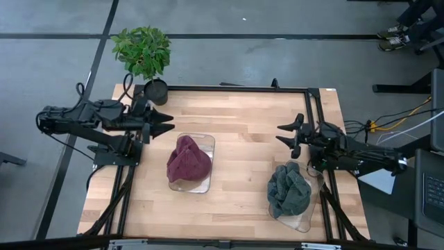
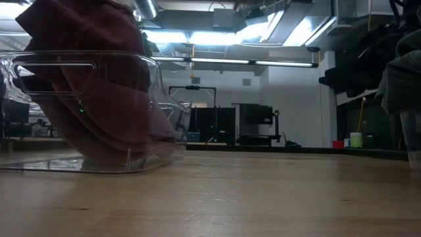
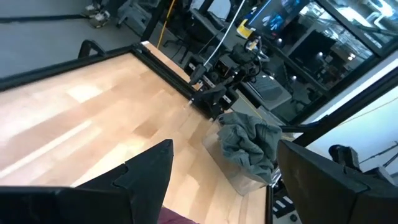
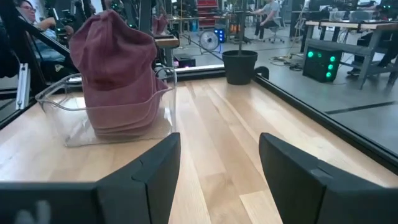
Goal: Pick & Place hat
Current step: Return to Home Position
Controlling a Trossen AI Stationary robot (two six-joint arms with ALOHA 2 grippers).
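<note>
Homing seems the current step. High view: left hand (image 1: 168,123) and right hand (image 1: 279,133), partly open and empty, flank the pale wooden surface (image 1: 236,118); the dark red fabric cap (image 1: 189,161) sits in a clear plastic bin (image 1: 207,139) just beside the left hand. Low view: strip-lit workshop (image 2: 263,99) behind. Wrist views: nothing held; next probably calls only for parking both hands.

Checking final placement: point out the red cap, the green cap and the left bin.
red cap (image 1: 189,160): high view, middle of its crown.
green cap (image 1: 289,189): high view, middle of the fabric.
left bin (image 1: 207,142): high view, bare corner beside the cap.
</note>
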